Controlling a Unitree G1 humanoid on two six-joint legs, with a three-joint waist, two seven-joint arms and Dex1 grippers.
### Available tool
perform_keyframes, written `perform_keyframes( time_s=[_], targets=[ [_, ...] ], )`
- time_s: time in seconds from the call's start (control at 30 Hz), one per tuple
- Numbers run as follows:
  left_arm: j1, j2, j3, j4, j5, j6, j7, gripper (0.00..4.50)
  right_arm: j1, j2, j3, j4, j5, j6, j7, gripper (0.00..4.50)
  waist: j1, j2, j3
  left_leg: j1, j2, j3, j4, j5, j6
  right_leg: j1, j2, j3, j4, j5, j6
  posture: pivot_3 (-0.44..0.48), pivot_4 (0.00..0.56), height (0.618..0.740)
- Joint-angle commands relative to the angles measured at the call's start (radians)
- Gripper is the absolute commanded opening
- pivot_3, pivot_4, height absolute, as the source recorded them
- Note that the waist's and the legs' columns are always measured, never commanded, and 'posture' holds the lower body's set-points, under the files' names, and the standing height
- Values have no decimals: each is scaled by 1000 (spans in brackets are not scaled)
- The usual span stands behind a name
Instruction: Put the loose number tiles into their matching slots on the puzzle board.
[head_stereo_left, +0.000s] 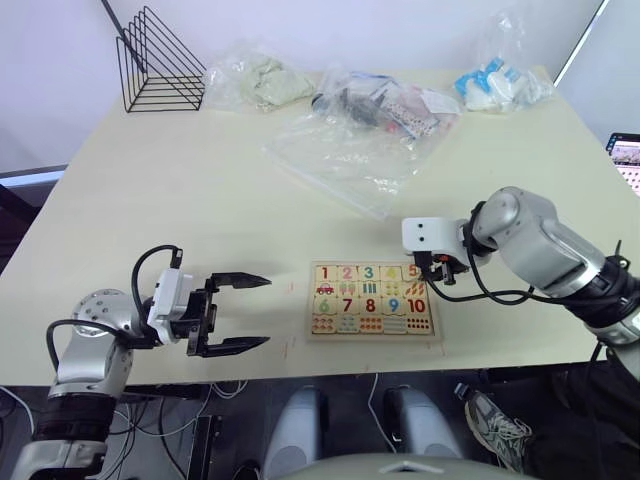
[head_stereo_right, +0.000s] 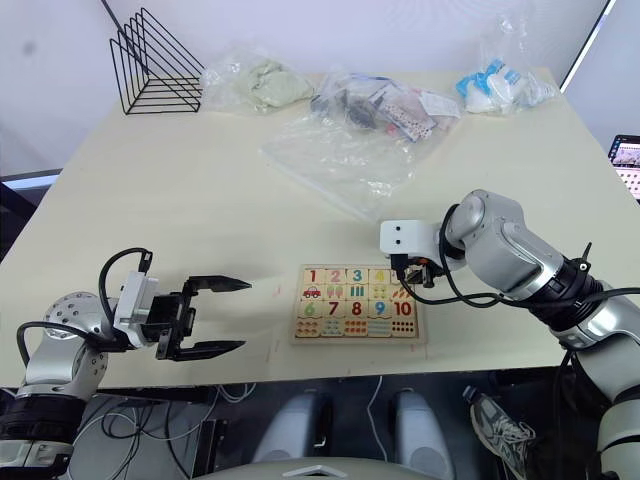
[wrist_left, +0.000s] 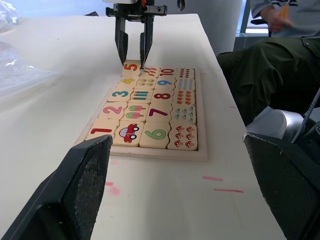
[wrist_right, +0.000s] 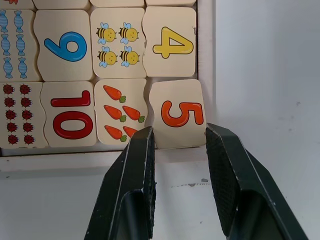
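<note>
The puzzle board (head_stereo_left: 371, 334) lies near the table's front edge. Number tiles 1 (wrist_left: 100, 131), 2, 3 and 4 (wrist_right: 172, 44) sit in its far row. The orange 5 tile (wrist_right: 182, 111) rests slightly askew in the corner slot beside the carrots tile (wrist_right: 120, 112). My right gripper (head_stereo_left: 440, 272) stands over that corner, and its two fingers (wrist_right: 142, 150) press the tile's sides. My left gripper (head_stereo_left: 266, 312) hovers open to the left of the board, a short gap away, with nothing between its fingers (wrist_left: 85, 185).
A large clear plastic bag (head_stereo_left: 350, 150) lies behind the board, with more filled bags (head_stereo_left: 255, 80) along the back edge. A black wire rack (head_stereo_left: 160, 65) stands at the back left. A seated person (wrist_left: 280, 60) is at the table's front edge, toward its right end.
</note>
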Motion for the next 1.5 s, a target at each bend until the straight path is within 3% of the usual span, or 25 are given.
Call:
perform_keyframes(
  time_s=[0.03, 0.73, 0.8, 0.87, 0.97, 1.0, 1.47, 1.5],
  targets=[
    [-7, 3, 29, -8, -9, -14, -27, 4500, -13, -4, -16, -29, -10, -3, 8, 923, 0, 0, 0, 0, 0, 0, 0, 0, 0, 0, 0, 0, 0, 0, 0, 0, 150, 740],
    [-9, 2, 27, -33, -11, 2, -8, 4500, -1, -9, -20, -52, -10, 12, 16, 923, 0, 0, 0, 0, 0, 0, 0, 0, 0, 0, 0, 0, 0, 0, 0, 0, 150, 740],
    [-12, 2, 26, -35, -10, 5, -6, 4500, 0, -10, -19, -52, -9, 8, 18, 1954, 0, 0, 0, 0, 0, 0, 0, 0, 0, 0, 0, 0, 0, 0, 0, 0, 150, 740],
    [-15, 2, 24, -35, -9, 7, -4, 4500, 1, -9, -20, -49, -8, 4, 19, 2573, 0, 0, 0, 0, 0, 0, 0, 0, 0, 0, 0, 0, 0, 0, 0, 0, 150, 740],
    [-22, -3, 21, -17, -4, -2, -10, 4500, 1, -10, -23, -41, -8, -3, 19, 4154, 0, 0, 0, 0, 0, 0, 0, 0, 0, 0, 0, 0, 0, 0, 0, 0, 150, 740],
    [-23, -4, 20, -11, -3, -5, -13, 4500, 1, -10, -24, -39, -8, -5, 19, 4413, 0, 0, 0, 0, 0, 0, 0, 0, 0, 0, 0, 0, 0, 0, 0, 0, 150, 740],
    [-14, -8, 14, 68, 0, -77, -34, 4500, 99, 1, -243, -2, 123, -25, -42, 4413, 1, 0, 0, 0, 0, 0, 0, 0, 0, 0, 0, 0, 0, 0, 0, 0, 150, 740],
    [-13, -8, 15, 69, 0, -76, -34, 4500, 117, 1, -268, -1, 134, -40, -55, 4187, 2, 0, 0, 0, 0, 0, 0, 0, 0, 0, 0, 0, 0, 0, 0, 0, 150, 740]
  ],
)
